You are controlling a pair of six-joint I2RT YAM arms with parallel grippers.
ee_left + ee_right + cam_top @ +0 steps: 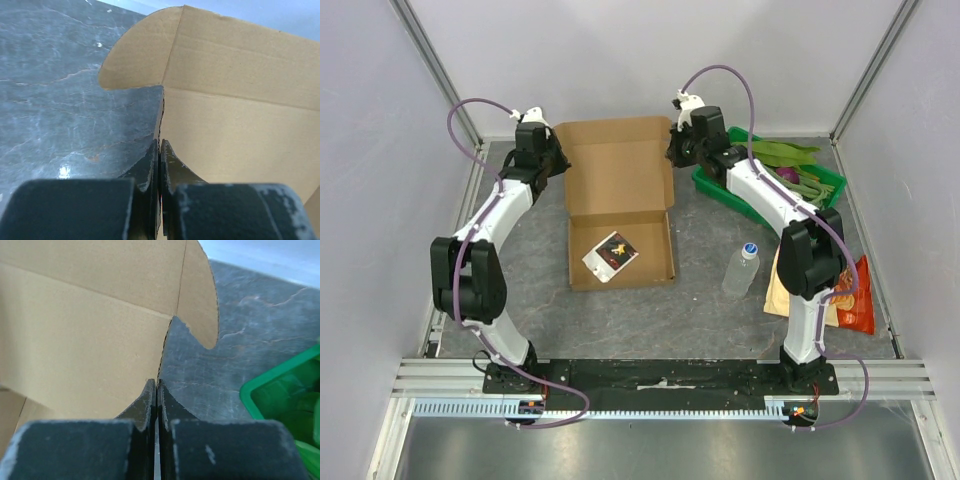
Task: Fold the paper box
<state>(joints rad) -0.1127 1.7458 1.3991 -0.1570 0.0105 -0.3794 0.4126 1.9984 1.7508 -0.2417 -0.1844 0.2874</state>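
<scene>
The paper box point(620, 165) lies open mid-table, a plain brown shallow tray with its lid panel raised toward the back. My left gripper point(563, 160) is at the lid's left edge and my right gripper point(672, 155) at its right edge. In the left wrist view, the left gripper point(159, 145) is shut on the thin cardboard edge, with the paper box point(240, 125) panel to its right. Seen from the right wrist, the right gripper point(156, 384) pinches the opposite edge, and the paper box point(75, 340) panel spreads to its left. A rounded flap point(200, 300) stands beyond.
A small black-and-white packet point(610, 255) lies inside the box tray. A green bin point(825, 178) of vegetables stands at the back right, close to the right arm. A clear bottle point(741, 270) and an orange snack bag point(850, 295) sit at the right.
</scene>
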